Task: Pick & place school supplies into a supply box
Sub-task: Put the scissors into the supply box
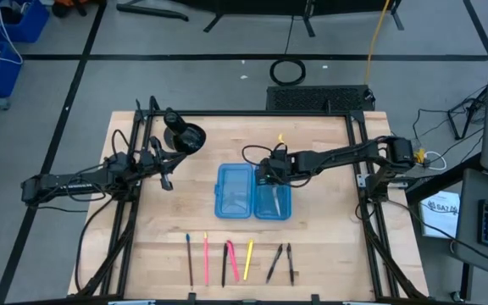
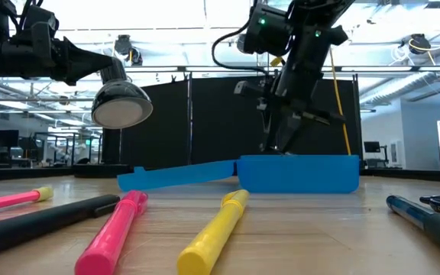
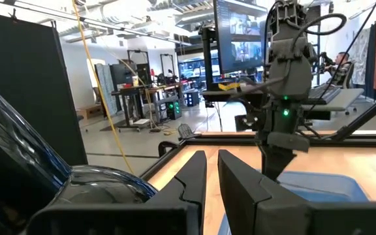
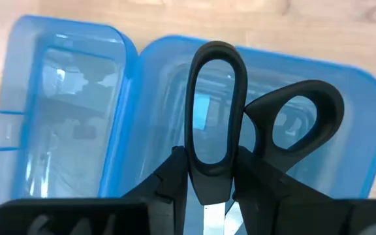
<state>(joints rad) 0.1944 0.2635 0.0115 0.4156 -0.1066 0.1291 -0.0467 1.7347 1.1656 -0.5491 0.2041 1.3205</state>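
Observation:
The supply box (image 1: 235, 191) is a translucent blue case lying open in mid-table, both halves flat; it also shows in the low view (image 2: 296, 174). My right gripper (image 1: 268, 176) points down over its right half (image 4: 344, 85), shut on black-handled scissors (image 4: 217, 98). Several pens and pencils (image 1: 240, 261) lie in a row by the near edge, among them a pink one (image 2: 117, 229) and a yellow one (image 2: 216, 229). My left gripper (image 1: 166, 176) hangs left of the box, fingers (image 3: 191, 176) together, holding nothing. My right gripper pinches the scissors between its two fingers (image 4: 175, 176) at the base of one handle loop (image 4: 211, 173), close to the pivot. It comes from above, pointing down. The handles hang below the fingertips over the box's right half; whether they touch the box I cannot tell.
A black round cup-like object (image 1: 185, 135) stands near the far left corner, beside my left arm. The box's left half (image 4: 64, 111) and its latch tab lie open. Dark frame rails (image 1: 358, 182) border the table's left and right sides. Bare wood lies between box and pens.

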